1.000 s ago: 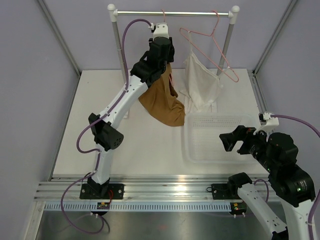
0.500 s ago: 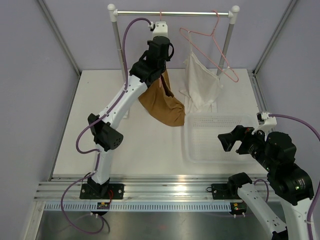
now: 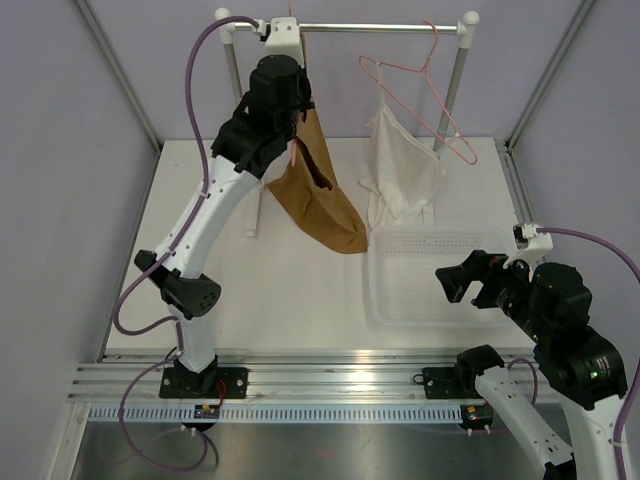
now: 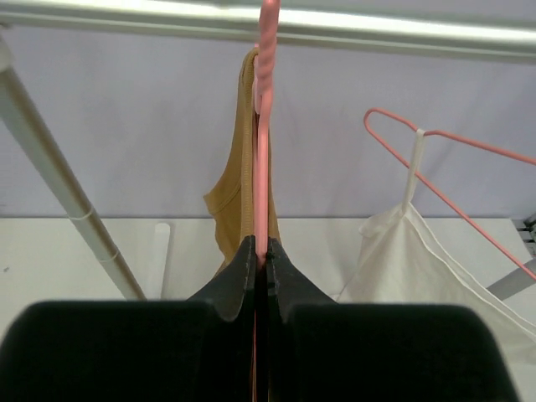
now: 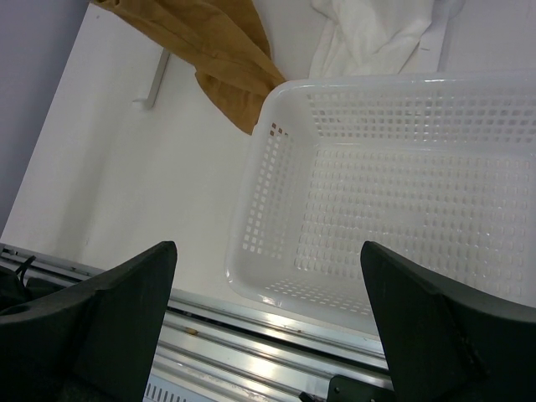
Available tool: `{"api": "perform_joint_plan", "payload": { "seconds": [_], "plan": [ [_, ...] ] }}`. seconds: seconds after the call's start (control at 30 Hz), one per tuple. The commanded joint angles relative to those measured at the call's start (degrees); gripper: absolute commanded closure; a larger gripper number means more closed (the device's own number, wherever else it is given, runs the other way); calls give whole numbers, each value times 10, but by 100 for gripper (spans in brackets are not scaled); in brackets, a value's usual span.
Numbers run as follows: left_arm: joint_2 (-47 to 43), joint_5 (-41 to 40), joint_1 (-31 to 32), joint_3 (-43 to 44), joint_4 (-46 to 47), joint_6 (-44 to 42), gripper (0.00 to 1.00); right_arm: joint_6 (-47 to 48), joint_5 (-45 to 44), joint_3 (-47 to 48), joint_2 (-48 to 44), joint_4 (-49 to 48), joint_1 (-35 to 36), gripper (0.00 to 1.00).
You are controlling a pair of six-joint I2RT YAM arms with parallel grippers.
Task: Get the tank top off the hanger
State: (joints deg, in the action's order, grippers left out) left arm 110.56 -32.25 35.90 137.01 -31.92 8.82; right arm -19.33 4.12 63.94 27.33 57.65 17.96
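Note:
The tan-brown tank top (image 3: 322,205) hangs from the pink wire hanger (image 4: 266,100), its lower end lying on the table. My left gripper (image 3: 291,132) is high up under the rail, shut on the hanger's wire just below the hook. In the left wrist view the fingertips (image 4: 260,244) pinch the pink wire, with the tank top (image 4: 233,197) draped just behind it. The hanger is mostly hidden by the gripper in the top view. My right gripper (image 3: 472,286) is open and empty above the near right of the table; it also shows in the right wrist view (image 5: 268,248).
A white garment (image 3: 400,165) hangs on a second pink hanger (image 3: 420,100) at the right of the metal rail (image 3: 380,27). A white perforated basket (image 3: 376,290) stands on the table below my right gripper. The rack's posts (image 3: 236,95) stand at the back.
My left arm has moved left and up along the rail with the hanger in its grip, pulling the top of the tank top leftward. The right arm has barely moved.

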Motion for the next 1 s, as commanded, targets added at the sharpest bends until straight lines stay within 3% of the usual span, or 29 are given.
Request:
{"api": "perform_joint_plan", "payload": {
  "seconds": [0.0,0.33,0.47,0.67,0.83,0.97],
  "plan": [
    [-76,30,-2,-16,-11,-1,100,1,3,11,10,-26,2,0],
    [-298,121,-1,-264,-84,44,100,11,47,51,34,-43,3,1],
    [-413,165,5,-374,-111,57,100,12,254,30,58,-145,3,0],
    [-582,198,19,-511,-191,129,100,-136,412,-35,143,-408,4,0],
    [-704,232,20,-603,-248,130,100,-173,385,-55,211,-500,51,0],
    [-773,335,20,-684,-239,139,100,-126,260,-25,279,-506,152,2]
  ]
}}
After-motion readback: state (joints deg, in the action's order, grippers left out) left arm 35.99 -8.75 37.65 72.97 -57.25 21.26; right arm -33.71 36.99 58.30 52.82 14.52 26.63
